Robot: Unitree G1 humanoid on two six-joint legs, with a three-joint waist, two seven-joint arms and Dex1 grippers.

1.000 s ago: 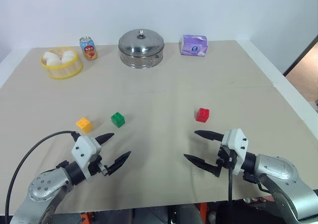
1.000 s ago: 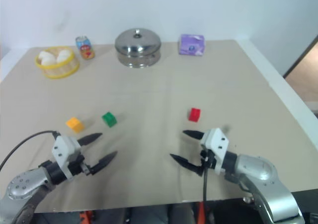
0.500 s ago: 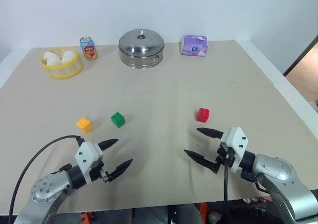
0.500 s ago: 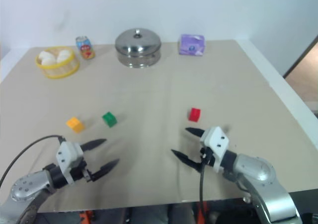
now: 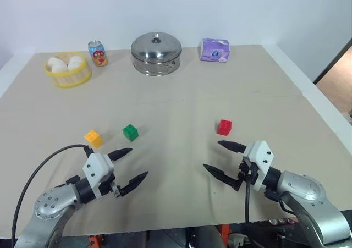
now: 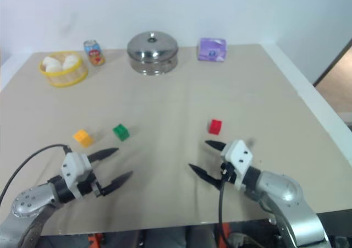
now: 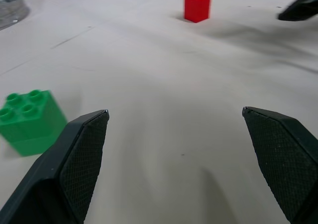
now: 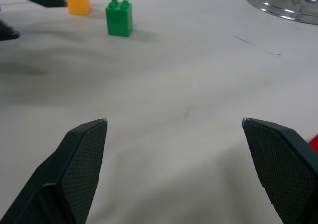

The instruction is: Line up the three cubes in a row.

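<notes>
Three small studded plastic cubes sit apart on the beige table (image 5: 181,94): yellow-orange cube (image 5: 93,138), green cube (image 5: 130,132), red cube (image 5: 224,127). The left tool (image 5: 132,164) and right tool (image 5: 219,160) hover with fingers spread, empty.

3 cubes (image 5: 130,132) mid-table (image 5: 181,94), 2 left, 1 right; pot (image 5: 156,53) centred behind them.

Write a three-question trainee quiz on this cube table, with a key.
1. True or false: the red cube touches the green cube.
2. Which cube lies nearest the right gripper? A) red B) green C) yellow-orange
3. Is the left gripper holding anything?

Key: 1. False, they lie well apart. 2. A. 3. No, it is open and empty; the yellow-orange cube sits on the table.
</notes>
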